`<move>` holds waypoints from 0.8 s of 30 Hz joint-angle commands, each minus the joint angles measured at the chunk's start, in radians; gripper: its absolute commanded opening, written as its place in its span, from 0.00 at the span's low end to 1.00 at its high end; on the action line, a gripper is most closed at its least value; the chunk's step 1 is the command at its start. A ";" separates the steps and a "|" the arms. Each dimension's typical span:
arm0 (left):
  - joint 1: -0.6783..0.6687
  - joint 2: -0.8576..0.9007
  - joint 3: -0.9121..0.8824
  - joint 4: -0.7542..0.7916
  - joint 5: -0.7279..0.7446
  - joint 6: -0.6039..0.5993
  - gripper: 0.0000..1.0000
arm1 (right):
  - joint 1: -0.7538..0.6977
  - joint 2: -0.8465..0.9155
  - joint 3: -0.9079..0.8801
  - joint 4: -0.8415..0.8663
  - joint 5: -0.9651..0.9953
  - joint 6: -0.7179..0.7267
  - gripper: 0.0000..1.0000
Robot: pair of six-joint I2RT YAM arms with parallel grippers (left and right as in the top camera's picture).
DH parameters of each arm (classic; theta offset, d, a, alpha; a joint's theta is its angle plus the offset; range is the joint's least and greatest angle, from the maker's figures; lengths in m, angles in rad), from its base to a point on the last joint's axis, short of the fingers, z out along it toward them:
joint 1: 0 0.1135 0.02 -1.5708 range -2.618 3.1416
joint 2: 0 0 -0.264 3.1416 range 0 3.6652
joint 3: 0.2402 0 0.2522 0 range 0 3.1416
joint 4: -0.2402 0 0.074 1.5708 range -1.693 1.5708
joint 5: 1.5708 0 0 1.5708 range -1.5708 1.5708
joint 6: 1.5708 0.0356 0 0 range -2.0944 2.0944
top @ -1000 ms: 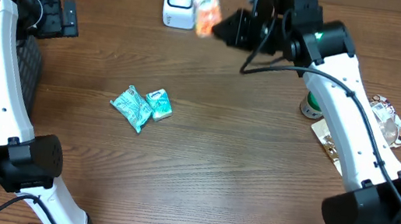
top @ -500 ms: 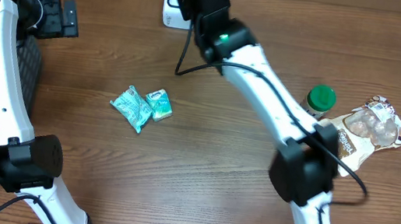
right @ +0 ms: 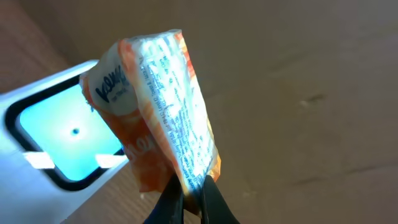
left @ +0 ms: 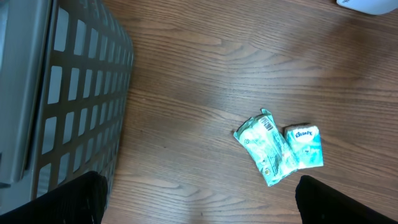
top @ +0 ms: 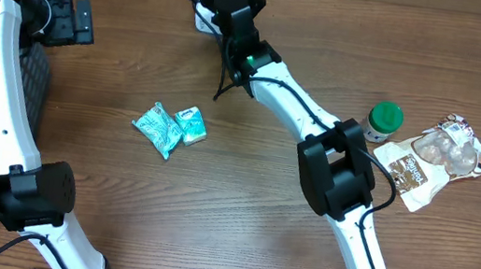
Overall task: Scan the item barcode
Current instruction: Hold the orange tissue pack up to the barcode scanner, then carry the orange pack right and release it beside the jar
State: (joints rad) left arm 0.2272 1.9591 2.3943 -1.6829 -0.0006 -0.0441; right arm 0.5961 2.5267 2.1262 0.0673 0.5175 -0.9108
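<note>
while between right gripper (right: pixel 191 190) tips (pinched): tissue pack (right: pixel 163 102)

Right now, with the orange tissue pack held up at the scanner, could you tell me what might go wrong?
1. The right hand pinches the orange tissue pack only by its lower edge, so the soft pack could sag or slip out.
2. No barcode shows in the wrist view, and the pack sits tilted across the lit window of the scanner, so the scan may well fail.
</note>
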 commanded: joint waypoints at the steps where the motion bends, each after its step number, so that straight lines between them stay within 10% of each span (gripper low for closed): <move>1: -0.001 -0.003 0.002 0.000 0.000 0.019 1.00 | -0.002 0.049 0.008 0.008 -0.032 -0.067 0.04; 24: -0.003 -0.003 0.002 0.000 0.000 0.019 0.99 | 0.004 0.019 0.008 0.027 -0.019 0.077 0.04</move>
State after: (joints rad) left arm 0.2272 1.9591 2.3943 -1.6829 -0.0006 -0.0441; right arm 0.5964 2.5904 2.1262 0.1017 0.4805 -0.9421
